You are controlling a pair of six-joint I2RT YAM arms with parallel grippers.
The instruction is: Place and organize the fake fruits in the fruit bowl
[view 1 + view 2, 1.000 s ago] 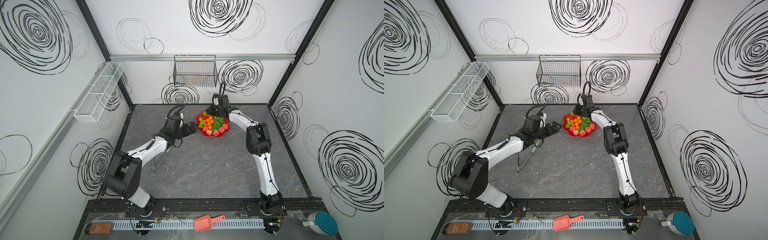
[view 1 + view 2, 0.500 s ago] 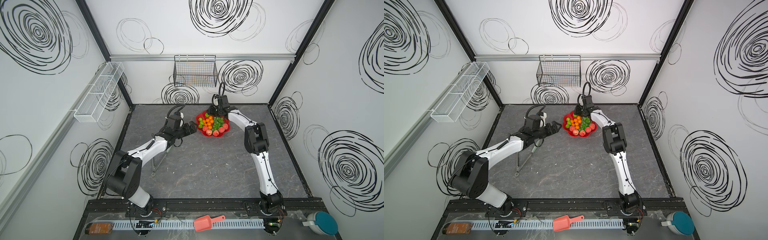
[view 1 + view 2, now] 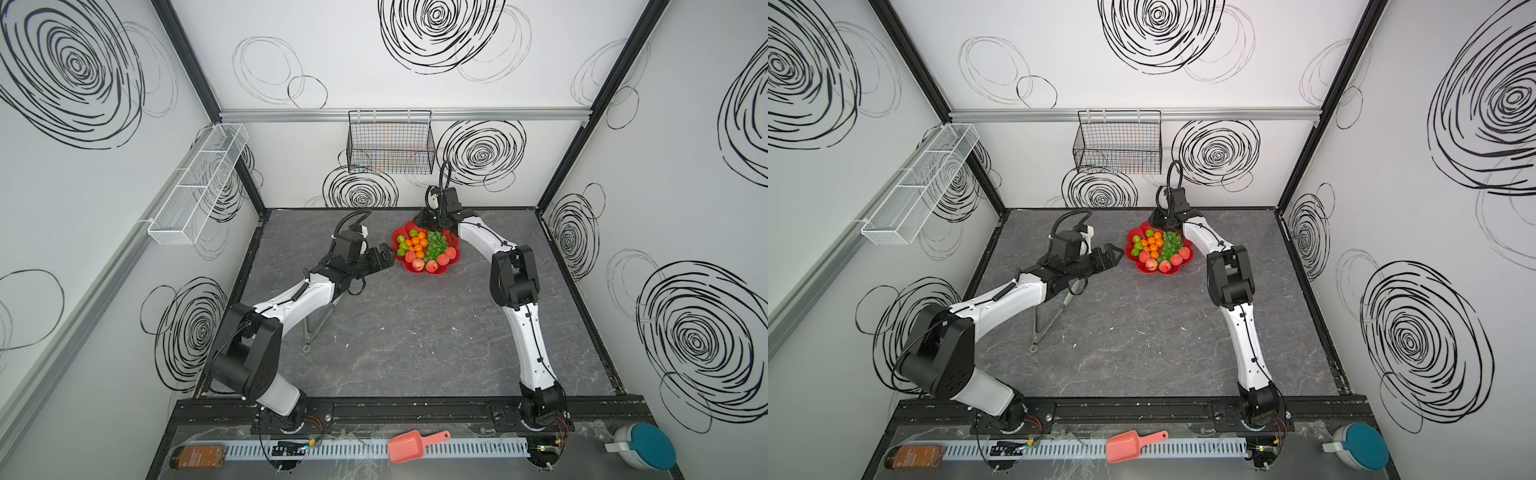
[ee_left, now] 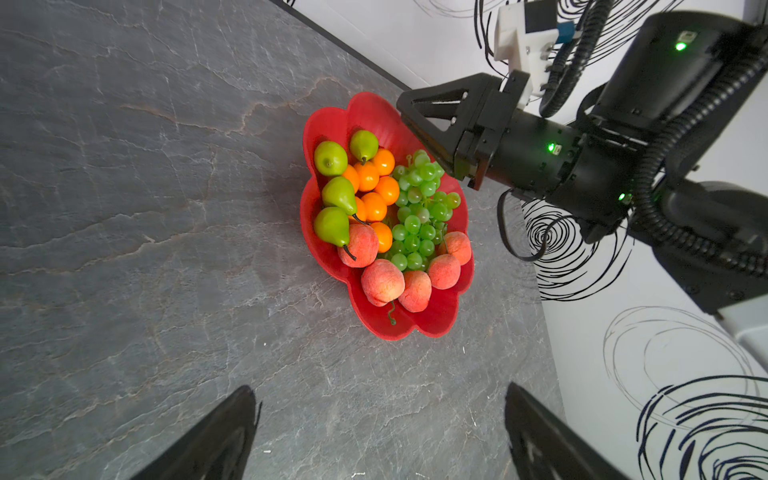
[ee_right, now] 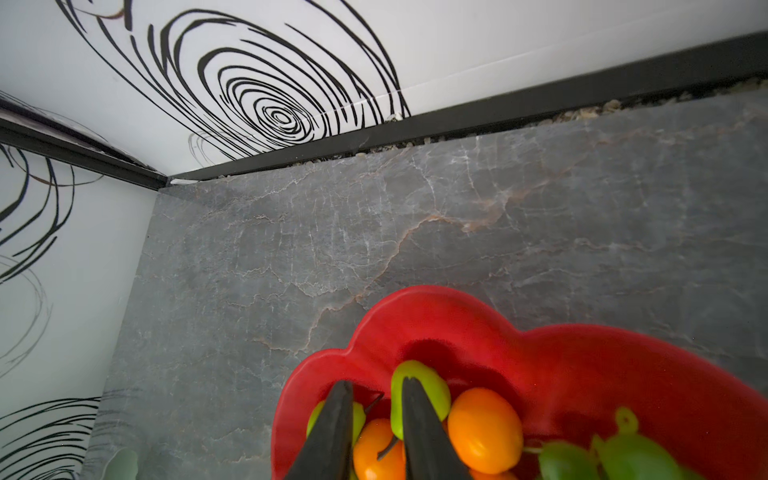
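Note:
The red flower-shaped fruit bowl (image 3: 417, 271) (image 3: 1148, 270) (image 4: 370, 112) (image 5: 582, 365) sits at the back middle of the table. The fake fruits fill it: green pears (image 4: 330, 158), oranges (image 4: 376, 195), a grape bunch (image 4: 419, 216) and peaches (image 4: 382, 282). My right gripper (image 3: 435, 227) (image 5: 376, 380) hovers over the bowl's back edge, open a little; a pear (image 5: 432, 386) and an orange (image 5: 376, 449) lie below, nothing between the jaws. My left gripper (image 3: 390, 254) (image 4: 380, 386) is wide open and empty, just left of the bowl above bare table.
Metal tongs (image 3: 316, 328) lie on the table under the left arm. A black wire basket (image 3: 390, 143) hangs on the back wall, a white mesh shelf (image 3: 199, 183) on the left wall. A pink scoop (image 3: 415, 445), a bottle (image 3: 198, 456) and a teal-lidded tub (image 3: 642, 451) sit on the front ledge.
The right gripper's jaws have parted from shut while staying over the bowl's back edge. The left arm has hardly moved.

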